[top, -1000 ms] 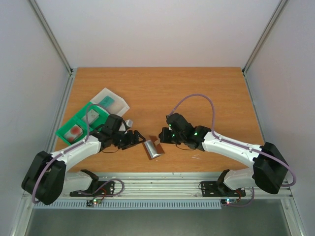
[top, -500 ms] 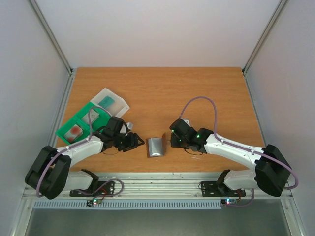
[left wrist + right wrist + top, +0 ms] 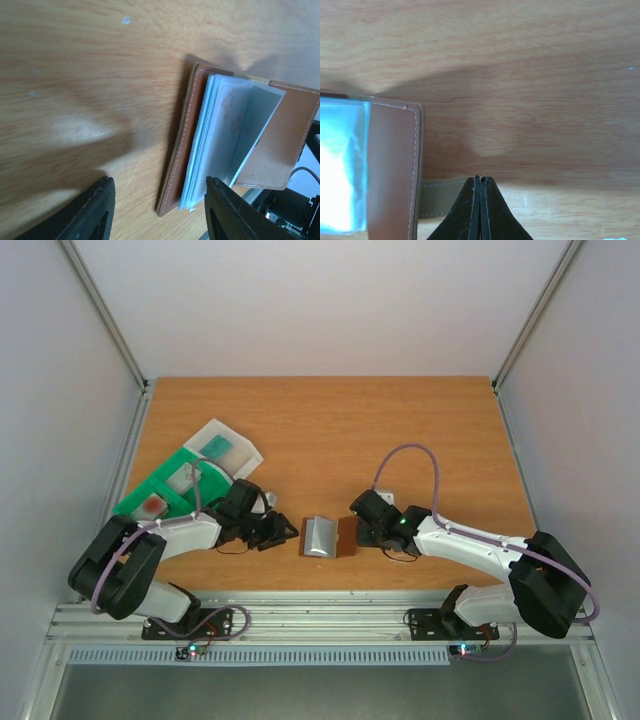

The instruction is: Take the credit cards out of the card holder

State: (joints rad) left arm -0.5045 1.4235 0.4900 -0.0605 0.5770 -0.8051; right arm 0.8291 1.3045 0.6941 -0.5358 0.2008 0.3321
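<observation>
The wallet [image 3: 320, 537] lay open on the table [image 3: 330, 430] between both grippers. The left gripper [image 3: 284, 532] stood spread beside it; the right gripper [image 3: 356, 528] was pressed together at its strap [image 3: 442, 197].

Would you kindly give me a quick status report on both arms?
Left gripper, jaws open, beside card holder. Right gripper, jaws shut, at its strap. It lies open on table. Nothing between.

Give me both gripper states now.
Left gripper: jaws open, holding nothing.
Right gripper: jaws closed; wallet strap ends behind them, grip unclear.
</observation>
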